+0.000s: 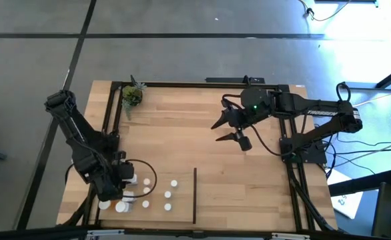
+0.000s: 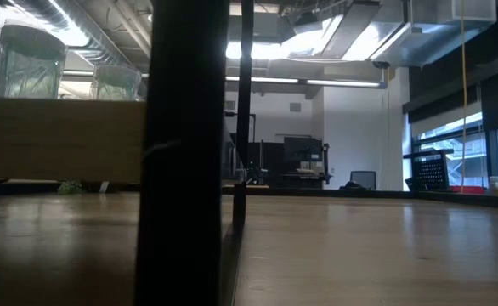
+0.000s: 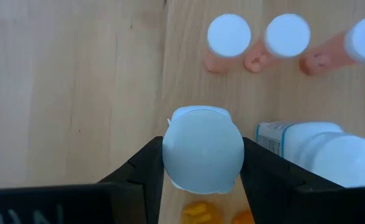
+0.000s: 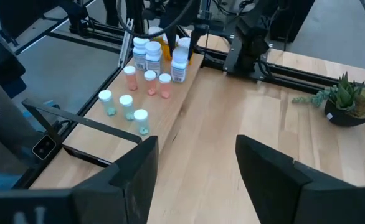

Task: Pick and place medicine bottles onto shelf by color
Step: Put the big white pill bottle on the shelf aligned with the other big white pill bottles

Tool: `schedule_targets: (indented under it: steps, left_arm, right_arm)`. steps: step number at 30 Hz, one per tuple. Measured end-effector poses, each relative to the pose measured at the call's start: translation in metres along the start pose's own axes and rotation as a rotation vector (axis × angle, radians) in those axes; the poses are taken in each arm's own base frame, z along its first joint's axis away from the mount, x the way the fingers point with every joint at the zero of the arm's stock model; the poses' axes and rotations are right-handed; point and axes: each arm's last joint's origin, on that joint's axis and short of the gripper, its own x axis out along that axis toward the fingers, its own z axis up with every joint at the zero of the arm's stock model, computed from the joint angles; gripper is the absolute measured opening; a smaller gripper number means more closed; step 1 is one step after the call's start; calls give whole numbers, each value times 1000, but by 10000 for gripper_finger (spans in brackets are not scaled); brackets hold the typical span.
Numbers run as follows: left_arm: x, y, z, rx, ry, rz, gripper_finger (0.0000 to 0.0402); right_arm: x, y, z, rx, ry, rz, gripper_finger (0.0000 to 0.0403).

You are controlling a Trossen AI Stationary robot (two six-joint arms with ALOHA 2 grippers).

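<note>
Lift the white bottle [image 3: 202, 155] straight up, slow and steady, with the left gripper [image 3: 201, 177] squeezed tight on its sides near the board's [image 1: 249, 180] left front corner, missing the other bottles [image 3: 229, 35] close by, with right gripper [image 4: 195, 165] waiting half open mid-board.

White bottle [image 3: 202, 155] between the left fingers [image 3: 142, 171], three orange bottles [image 3: 229, 40] beyond.
</note>
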Motion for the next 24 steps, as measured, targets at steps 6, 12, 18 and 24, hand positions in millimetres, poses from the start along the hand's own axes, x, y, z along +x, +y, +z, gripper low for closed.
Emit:
schedule_targets:
  steps: [6, 12, 18, 24]
  left_arm:
    - [6, 0, -2, 0, -5, -5, 159]
    - [6, 0, -2, 0, -7, -6, 159]
    - [6, 0, -2, 0, -6, -6, 160]
    - [6, 0, -2, 0, -6, -6, 160]
  right_arm:
    - [1, 5, 1, -34, -21, 100, 217]
    - [0, 8, 2, -56, -41, 179, 217]
    - [0, 8, 2, -55, -41, 176, 217]
    - [0, 8, 2, -55, -41, 176, 217]
